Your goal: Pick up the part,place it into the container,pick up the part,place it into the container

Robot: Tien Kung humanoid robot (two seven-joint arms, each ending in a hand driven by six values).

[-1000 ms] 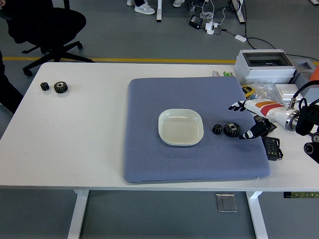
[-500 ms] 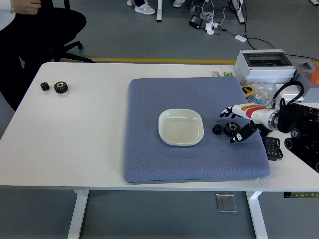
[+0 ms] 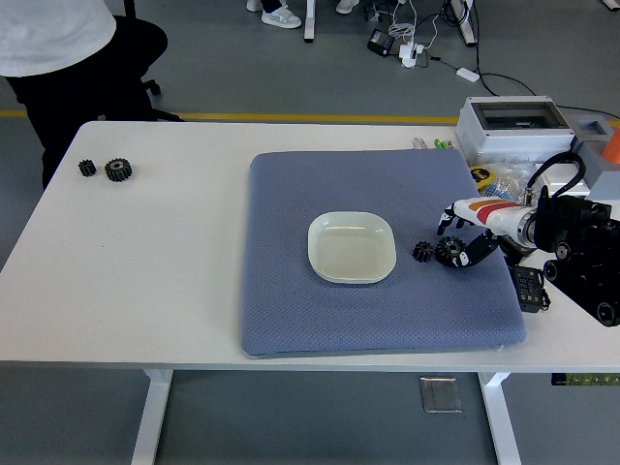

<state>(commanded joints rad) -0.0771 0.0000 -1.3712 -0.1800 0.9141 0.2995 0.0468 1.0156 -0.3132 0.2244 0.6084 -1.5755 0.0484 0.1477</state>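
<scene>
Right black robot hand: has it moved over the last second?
Yes. The right hand has moved left, closing on the larger black gear beside the white square dish.

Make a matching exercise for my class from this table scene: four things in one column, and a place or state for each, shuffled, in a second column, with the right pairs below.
Things
1. white dish
2. larger gear on the mat
3. pair of gears off the mat
4. grey box

Places or states
A. at the table's far left, on bare white tabletop
B. at the table's far right corner
C. empty, in the middle of the blue mat
D. at the fingertips of the right hand

Pairs: 1-C, 2-D, 3-A, 4-B
</scene>
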